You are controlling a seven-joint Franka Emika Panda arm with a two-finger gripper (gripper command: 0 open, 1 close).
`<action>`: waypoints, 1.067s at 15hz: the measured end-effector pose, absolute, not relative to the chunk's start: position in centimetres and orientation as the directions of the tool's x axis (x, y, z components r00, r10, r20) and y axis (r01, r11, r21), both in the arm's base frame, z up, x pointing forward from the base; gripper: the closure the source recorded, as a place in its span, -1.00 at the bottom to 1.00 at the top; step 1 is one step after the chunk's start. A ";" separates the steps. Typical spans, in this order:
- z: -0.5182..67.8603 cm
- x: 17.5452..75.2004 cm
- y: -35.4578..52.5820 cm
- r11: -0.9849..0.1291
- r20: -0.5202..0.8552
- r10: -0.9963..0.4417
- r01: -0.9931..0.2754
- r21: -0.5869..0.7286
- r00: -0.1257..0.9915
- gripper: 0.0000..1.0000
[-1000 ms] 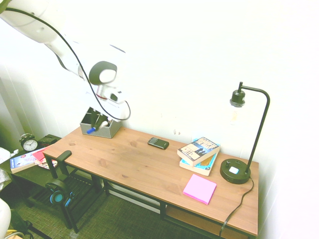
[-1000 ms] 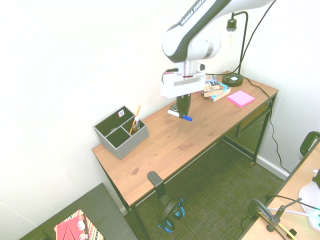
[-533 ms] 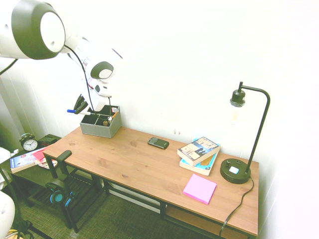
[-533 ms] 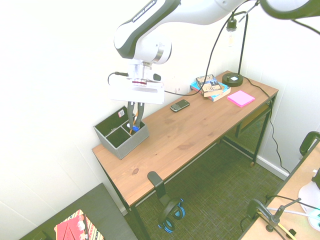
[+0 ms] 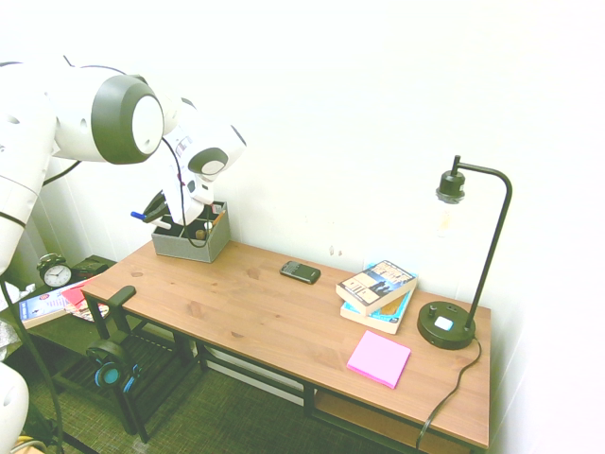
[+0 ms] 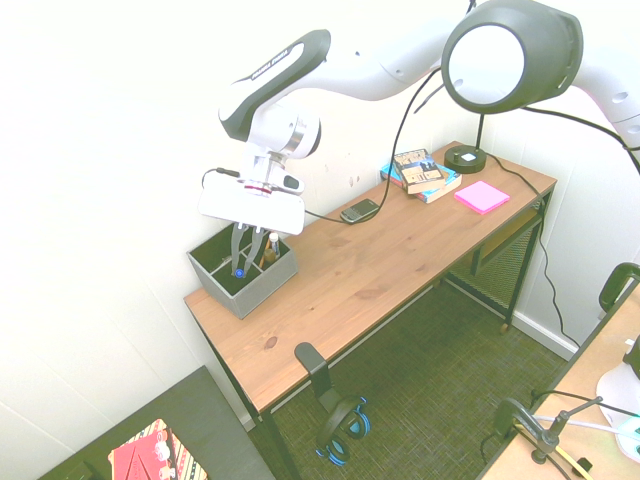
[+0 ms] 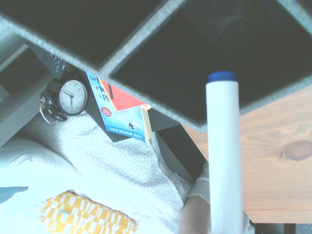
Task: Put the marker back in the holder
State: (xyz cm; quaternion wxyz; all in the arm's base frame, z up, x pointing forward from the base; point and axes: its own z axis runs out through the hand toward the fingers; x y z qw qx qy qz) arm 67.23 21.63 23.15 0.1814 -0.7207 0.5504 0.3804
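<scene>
While tool clamps marker over holder, pencil and pen crowd one compartment; phone, books on desk.

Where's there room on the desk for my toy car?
On the desk, between the grey box and phone, or from the phone to the front edge. It's crowded around the books, pink paper and lamp.

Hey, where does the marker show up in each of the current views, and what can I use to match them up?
First exterior view: left of centre, at the organizer, the marker in the pincer.
Second exterior view: left of centre, blue end above the organizer.
Wrist view: right of centre, rising from the bottom edge.
Shared landmark: the organizer.
</scene>
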 end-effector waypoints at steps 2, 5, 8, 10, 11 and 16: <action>23.0 67.8 21.2 -0.335 -0.767 -0.628 -0.935 0.119 0.127 -1.00; 22.9 67.9 20.8 -0.340 -0.774 -0.617 -0.935 0.101 0.141 -1.00; 22.2 67.8 20.8 -0.348 -0.777 -0.613 -0.932 0.099 0.147 -1.00; 22.1 67.8 20.8 -0.349 -0.778 -0.611 -0.932 0.099 0.146 -1.00; 22.1 67.8 20.8 -0.349 -0.778 -0.611 -0.932 0.099 0.146 -1.00; 22.6 68.0 20.2 -0.341 -0.778 -0.611 -0.936 0.091 0.147 -1.00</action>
